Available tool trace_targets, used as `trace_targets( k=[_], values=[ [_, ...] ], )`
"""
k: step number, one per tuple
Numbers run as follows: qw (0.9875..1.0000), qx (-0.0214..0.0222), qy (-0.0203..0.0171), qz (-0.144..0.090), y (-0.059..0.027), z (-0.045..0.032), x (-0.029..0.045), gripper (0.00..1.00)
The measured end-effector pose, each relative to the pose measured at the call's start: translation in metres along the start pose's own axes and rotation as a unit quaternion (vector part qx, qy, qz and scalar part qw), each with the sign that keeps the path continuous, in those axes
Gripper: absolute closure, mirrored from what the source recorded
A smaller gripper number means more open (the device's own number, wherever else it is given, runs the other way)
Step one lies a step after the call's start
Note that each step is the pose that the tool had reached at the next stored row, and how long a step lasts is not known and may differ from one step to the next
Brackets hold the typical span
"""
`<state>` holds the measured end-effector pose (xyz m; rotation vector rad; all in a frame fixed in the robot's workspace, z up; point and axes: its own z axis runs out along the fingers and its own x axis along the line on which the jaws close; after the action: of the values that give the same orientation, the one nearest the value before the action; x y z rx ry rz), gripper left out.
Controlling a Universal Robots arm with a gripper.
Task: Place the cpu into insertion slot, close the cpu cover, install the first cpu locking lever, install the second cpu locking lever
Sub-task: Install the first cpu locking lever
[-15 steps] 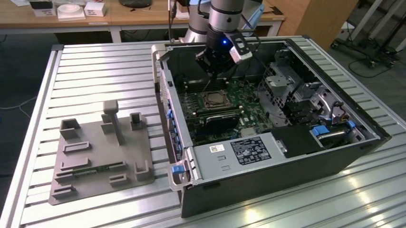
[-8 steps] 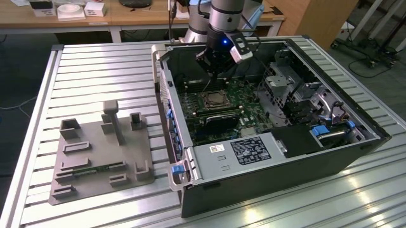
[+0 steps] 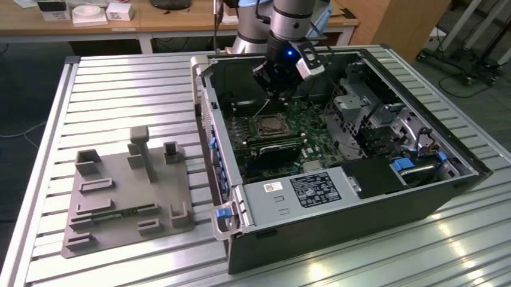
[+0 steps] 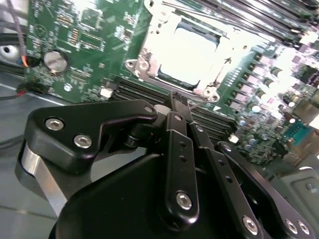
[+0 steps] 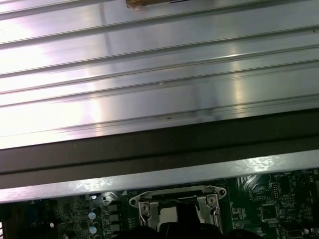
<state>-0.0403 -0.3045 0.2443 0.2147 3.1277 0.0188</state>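
In the upper middle of the exterior view the gripper (image 3: 276, 91) hangs over the open computer case (image 3: 264, 239), claw drawn together with nothing plainly held (a thin locking lever (image 3: 262, 110) stands just beside its tips, probably its concern). The cpu (image 4: 188, 50) lies in the insertion slot (image 3: 257, 127), the cpu cover (image 4: 148, 50) seemingly down, ready for latching

The arm (image 3: 291, 21) points its pincer (image 3: 274, 91) downward, fingers (image 4: 180, 144) together.
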Motion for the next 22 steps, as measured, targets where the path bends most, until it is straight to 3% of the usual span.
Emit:
trace_targets(
  k=[10, 17, 22],
  values=[
    [1.0000, 0.0005, 0.0015, 0.000, 0.0032, 0.0034, -0.0264, 0.90],
    [0.9999, 0.0004, 0.0018, -0.015, -0.0007, 0.0046, -0.0267, 0.90],
    [0.9998, 0.0004, 0.0018, -0.021, -0.0039, 0.0047, -0.0155, 0.90]
  ],
)
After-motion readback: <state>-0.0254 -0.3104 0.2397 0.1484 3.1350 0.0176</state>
